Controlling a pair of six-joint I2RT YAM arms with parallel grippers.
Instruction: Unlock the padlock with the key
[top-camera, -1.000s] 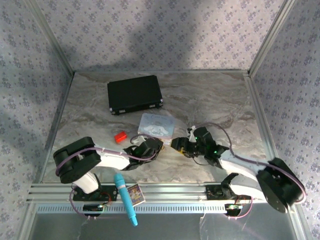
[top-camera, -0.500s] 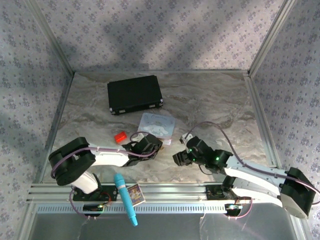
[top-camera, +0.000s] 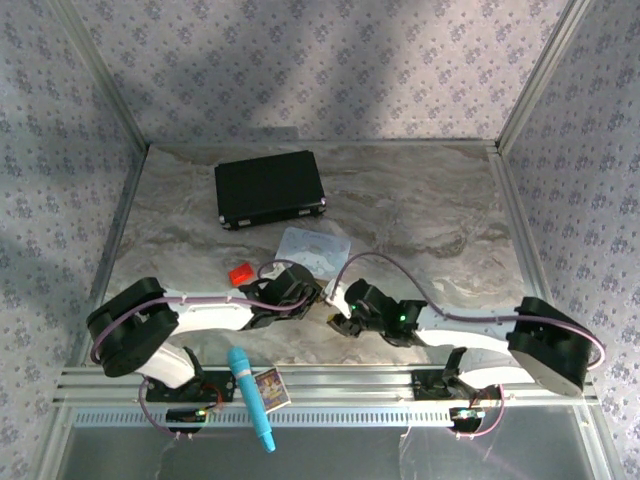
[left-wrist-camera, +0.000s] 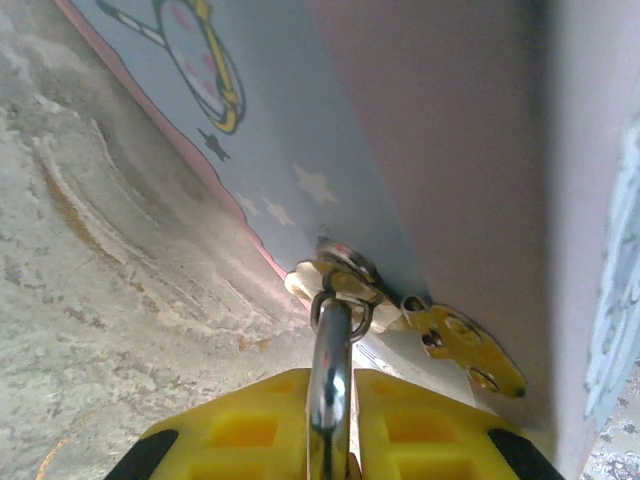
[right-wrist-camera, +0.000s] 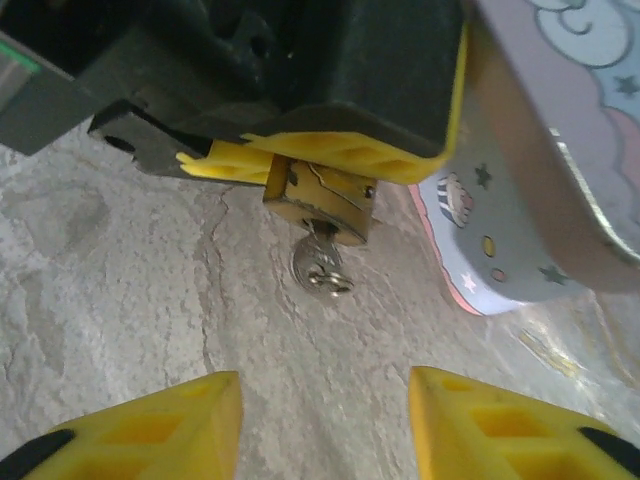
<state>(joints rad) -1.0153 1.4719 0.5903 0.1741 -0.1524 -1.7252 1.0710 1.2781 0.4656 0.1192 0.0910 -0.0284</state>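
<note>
Right wrist view: my right gripper, jaws apart, has swung in just short of the key, seated in the padlock, which the left gripper clamps beside the tin. Pinching and turning should follow.

The left arm and right arm share white links and black joints, each trailing a lilac cable. Their fingers are ribbed yellow plastic with black patches.
</note>
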